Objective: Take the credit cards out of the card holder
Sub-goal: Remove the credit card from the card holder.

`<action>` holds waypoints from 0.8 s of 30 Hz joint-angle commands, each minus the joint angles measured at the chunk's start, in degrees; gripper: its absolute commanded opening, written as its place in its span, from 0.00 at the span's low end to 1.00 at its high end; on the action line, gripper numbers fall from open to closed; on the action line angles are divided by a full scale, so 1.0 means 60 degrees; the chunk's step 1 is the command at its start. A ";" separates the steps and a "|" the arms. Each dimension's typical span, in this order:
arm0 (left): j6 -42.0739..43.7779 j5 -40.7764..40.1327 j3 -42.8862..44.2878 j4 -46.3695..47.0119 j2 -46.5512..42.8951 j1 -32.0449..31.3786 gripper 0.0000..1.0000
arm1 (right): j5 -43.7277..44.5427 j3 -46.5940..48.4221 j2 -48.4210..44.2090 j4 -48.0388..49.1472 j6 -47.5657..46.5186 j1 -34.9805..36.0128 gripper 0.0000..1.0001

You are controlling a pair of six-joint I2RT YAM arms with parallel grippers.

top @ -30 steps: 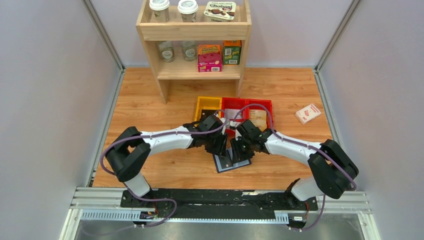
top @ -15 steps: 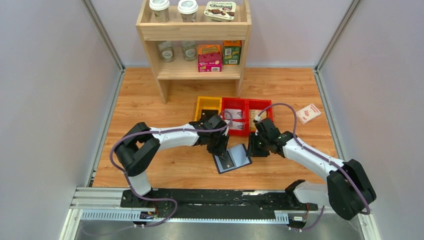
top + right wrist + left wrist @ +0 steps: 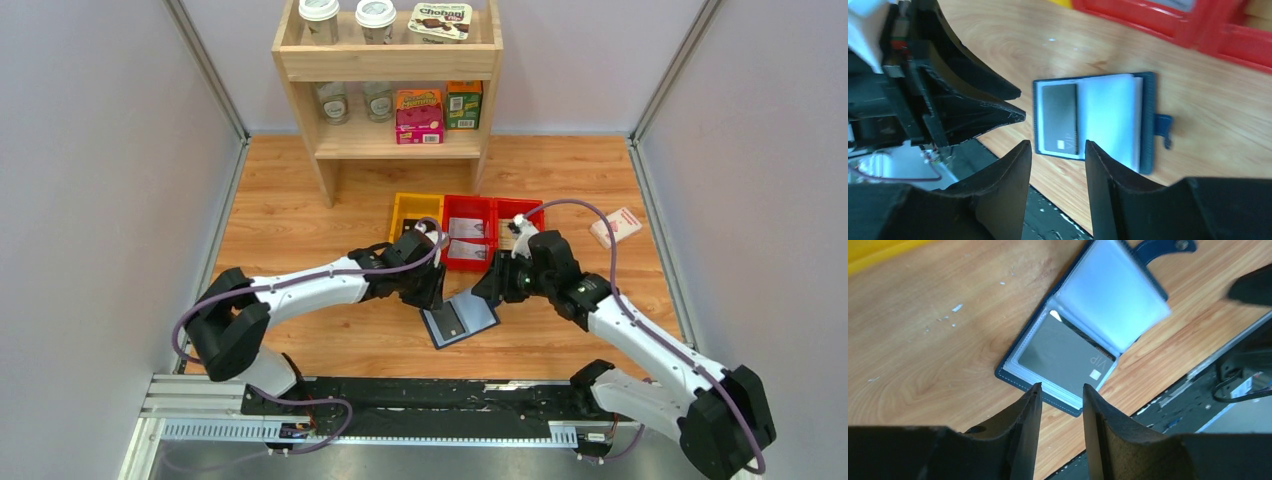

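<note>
With my left claw (image 3: 1058, 390) and right claw (image 3: 1056, 147) apart and empty, pulling the credit card (image 3: 1063, 357) may drag the unpinned card holder (image 3: 1113, 302).

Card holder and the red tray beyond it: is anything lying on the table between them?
Nothing. The right wrist view shows only bare wooden tabletop between the card holder and the red tray.

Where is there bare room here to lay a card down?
Bare wood lies left of the wooden shelf and yellow bin, and between the red bins and the white-and-red box. Crowded: around the open card holder, between left claw and right claw.
</note>
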 commanded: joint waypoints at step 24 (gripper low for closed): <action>-0.1186 0.0918 0.0126 0.0200 0.1683 0.0582 0.16 | -0.2140 -0.0439 0.4672 0.2971 0.1944 0.0297 0.40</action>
